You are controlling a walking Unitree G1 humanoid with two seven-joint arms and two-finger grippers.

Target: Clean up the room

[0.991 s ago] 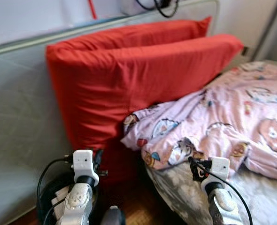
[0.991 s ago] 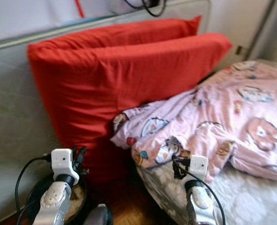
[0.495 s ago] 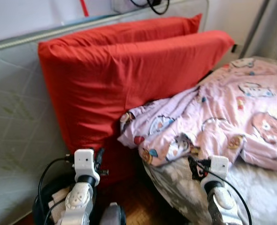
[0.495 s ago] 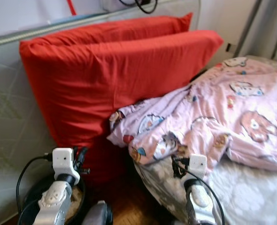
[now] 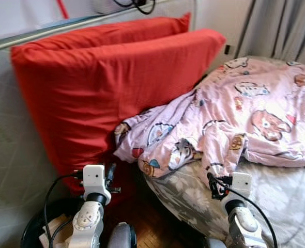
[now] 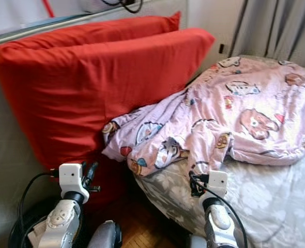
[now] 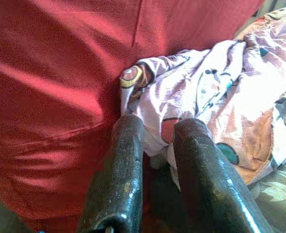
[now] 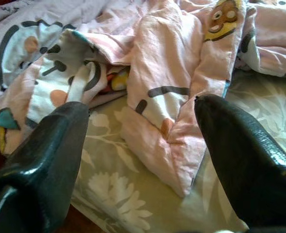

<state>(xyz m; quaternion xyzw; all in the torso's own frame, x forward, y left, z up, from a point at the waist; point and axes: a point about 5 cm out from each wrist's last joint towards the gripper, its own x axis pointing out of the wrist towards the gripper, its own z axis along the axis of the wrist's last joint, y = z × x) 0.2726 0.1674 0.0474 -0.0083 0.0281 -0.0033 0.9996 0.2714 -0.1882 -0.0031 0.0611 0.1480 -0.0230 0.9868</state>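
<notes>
A rumpled pink quilt (image 5: 235,119) (cartoon-printed) lies bunched on the bed against two red pillows (image 5: 106,88).

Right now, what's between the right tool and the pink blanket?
Nothing. In the right wrist view the right tool is open, and the pink blanket has a corner lying just ahead of its fingers.

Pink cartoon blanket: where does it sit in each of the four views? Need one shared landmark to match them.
Left eye view: pink cartoon blanket centre to right, on the bed.
Right eye view: same spot, centre-right.
Left wrist view: right half, beyond the left gripper.
Right wrist view: upper part, a fold hanging between the open fingers of the right gripper.
Landmark: its bunched edge against the red pillow.
</notes>
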